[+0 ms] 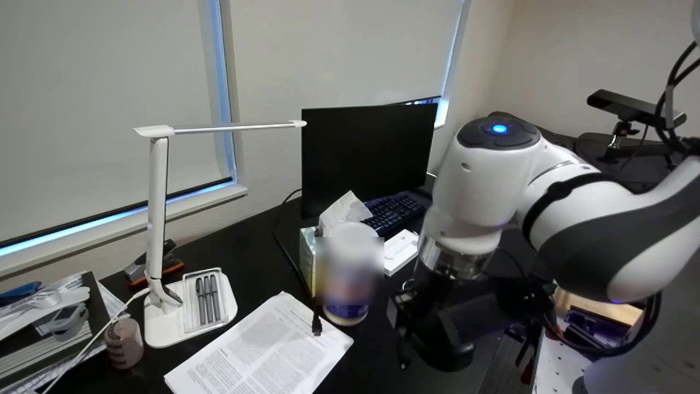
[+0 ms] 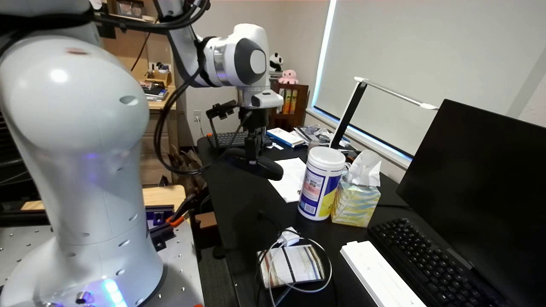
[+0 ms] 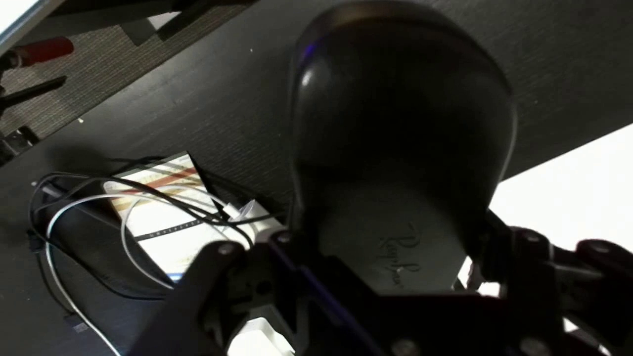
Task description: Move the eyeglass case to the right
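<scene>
The eyeglass case is black and rounded, with faint script lettering on it. It fills the middle of the wrist view (image 3: 400,123). It also shows as a dark oval in an exterior view (image 2: 268,168) and under the arm in an exterior view (image 1: 445,353). My gripper (image 3: 393,240) is shut on the case, with one finger on each side of it. In an exterior view, the gripper (image 2: 253,149) points down and holds the case raised above the black desk (image 2: 239,213). The fingertips are dark and partly hidden against the case.
A wipes tub (image 2: 315,192) and a tissue box (image 2: 356,204) stand beside the held case. Printed paper (image 1: 262,350) lies near them. A striped notebook (image 2: 294,266) with loose cables, a white box (image 2: 379,273), a keyboard (image 2: 426,260), a monitor (image 1: 366,153) and a lamp (image 1: 158,219) are also on the desk.
</scene>
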`<state>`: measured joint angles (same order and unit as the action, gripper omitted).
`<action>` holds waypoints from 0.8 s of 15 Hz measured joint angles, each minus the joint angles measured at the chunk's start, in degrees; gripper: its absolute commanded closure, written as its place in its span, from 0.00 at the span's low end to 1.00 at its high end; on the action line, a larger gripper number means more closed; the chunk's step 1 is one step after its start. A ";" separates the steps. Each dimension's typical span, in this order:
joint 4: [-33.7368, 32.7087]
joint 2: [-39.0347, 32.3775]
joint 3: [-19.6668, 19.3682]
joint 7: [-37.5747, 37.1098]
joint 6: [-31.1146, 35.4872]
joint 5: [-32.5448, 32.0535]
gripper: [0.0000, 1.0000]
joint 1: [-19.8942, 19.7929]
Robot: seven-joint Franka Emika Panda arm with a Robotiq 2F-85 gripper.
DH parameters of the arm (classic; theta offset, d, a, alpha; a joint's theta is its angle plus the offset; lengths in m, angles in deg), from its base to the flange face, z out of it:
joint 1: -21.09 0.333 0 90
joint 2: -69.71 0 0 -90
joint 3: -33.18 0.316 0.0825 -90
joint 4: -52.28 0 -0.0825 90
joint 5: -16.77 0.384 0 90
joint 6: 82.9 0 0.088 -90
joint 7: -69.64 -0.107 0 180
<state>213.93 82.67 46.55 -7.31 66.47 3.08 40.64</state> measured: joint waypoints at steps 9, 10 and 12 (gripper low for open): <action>-2.76 1.51 -7.24 5.87 0.02 7.03 0.51 -15.78; -2.78 1.51 -8.13 5.87 0.02 7.12 0.51 -17.60; -2.84 1.51 -9.44 5.28 0.03 7.02 0.51 -21.89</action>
<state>211.10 84.18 37.11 -2.03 66.50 10.10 18.75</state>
